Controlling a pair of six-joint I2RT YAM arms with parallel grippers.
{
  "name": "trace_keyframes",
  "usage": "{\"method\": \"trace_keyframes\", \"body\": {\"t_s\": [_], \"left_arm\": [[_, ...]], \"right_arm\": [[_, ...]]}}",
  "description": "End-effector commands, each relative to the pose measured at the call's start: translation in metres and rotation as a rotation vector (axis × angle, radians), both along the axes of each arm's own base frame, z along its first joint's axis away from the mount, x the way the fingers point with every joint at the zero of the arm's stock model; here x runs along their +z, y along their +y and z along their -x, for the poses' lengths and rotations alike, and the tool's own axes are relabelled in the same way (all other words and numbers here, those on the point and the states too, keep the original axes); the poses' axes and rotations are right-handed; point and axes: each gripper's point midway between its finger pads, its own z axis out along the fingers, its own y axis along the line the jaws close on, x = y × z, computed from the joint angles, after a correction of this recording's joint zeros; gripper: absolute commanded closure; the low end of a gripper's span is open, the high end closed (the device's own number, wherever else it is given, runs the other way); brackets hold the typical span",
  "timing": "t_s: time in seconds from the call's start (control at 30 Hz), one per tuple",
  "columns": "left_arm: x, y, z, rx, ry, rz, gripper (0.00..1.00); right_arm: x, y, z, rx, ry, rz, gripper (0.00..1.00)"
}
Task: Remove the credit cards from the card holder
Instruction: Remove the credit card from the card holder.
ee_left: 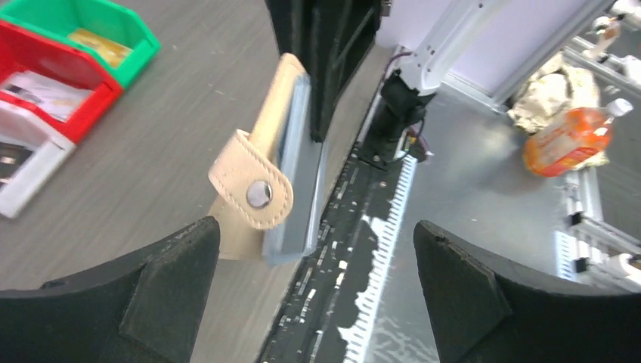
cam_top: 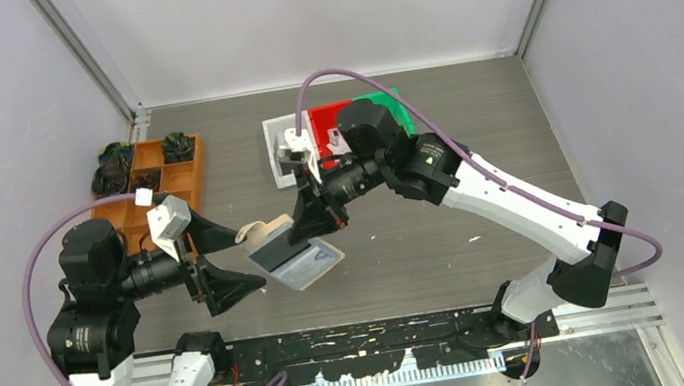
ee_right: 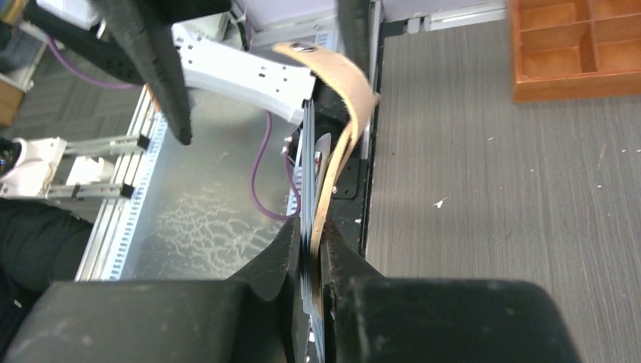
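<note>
Tan leather card holder [cam_top: 263, 232] hangs above the table [cam_top: 508, 109], and I see my right gripper [cam_top: 313, 219] pinching one edge, jaws pressed onto it. Grey credit cards [ee_left: 296, 170] sit inside its sleeves. My left gripper [cam_top: 248, 260] hovers just beside the snap tab, jaws spread wide.

Soft, even light from above, no hard shadows
The top view is sharp; only faint, soft shadows lie on the table [cam_top: 484, 224]. In the wrist views the left gripper [ee_left: 314, 231] and the right gripper [ee_right: 311, 234] at the near edge are out of focus. The metal sheet [ee_right: 204, 212] shows a pale sheen, and straight lines bend slightly at the borders.
</note>
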Motion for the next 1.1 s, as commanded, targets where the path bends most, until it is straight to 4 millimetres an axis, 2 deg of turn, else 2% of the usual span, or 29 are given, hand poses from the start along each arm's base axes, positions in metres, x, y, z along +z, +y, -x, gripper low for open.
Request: {"method": "trace_keyframes", "body": {"t_s": [0.0, 0.1, 0.3, 0.43, 0.6, 0.83, 0.9, 0.97, 1.0, 1.07], "left_arm": [[0.022, -0.01, 0.005, -0.053, 0.073, 0.119, 0.01], [0.021, -0.011, 0.008, -0.073, 0.072, 0.12, 0.01], [0.008, -0.005, 0.009, -0.036, -0.02, 0.059, 0.01], [0.014, -0.008, 0.026, -0.108, -0.038, 0.078, 0.01], [0.015, -0.013, 0.033, -0.185, 0.04, 0.118, 0.07], [0.002, -0.013, 0.026, -0.175, 0.082, 0.122, 0.17], [-0.001, -0.013, 0.023, -0.162, 0.089, 0.121, 0.23], [-0.003, -0.014, 0.02, -0.157, 0.098, 0.126, 0.36], [-0.003, -0.014, 0.019, -0.154, 0.099, 0.13, 0.48], [-0.002, -0.014, 0.017, -0.146, 0.094, 0.135, 0.62]], "right_arm": [[0.039, -0.007, 0.026, 0.04, -0.113, -0.045, 0.99], [0.042, -0.005, 0.037, 0.072, -0.119, -0.034, 0.99], [0.045, -0.001, 0.045, 0.102, -0.14, -0.016, 0.99], [0.048, 0.002, 0.044, 0.101, -0.145, -0.021, 0.99], [0.052, 0.013, 0.041, 0.107, -0.137, -0.016, 0.99], [0.052, 0.028, 0.043, 0.13, -0.118, 0.01, 0.99], [0.053, 0.03, 0.045, 0.138, -0.12, 0.005, 0.99], [0.056, 0.031, 0.047, 0.144, -0.121, -0.007, 0.99], [0.058, 0.031, 0.048, 0.146, -0.121, -0.016, 0.99], [0.06, 0.032, 0.049, 0.148, -0.115, -0.03, 0.99]]}}
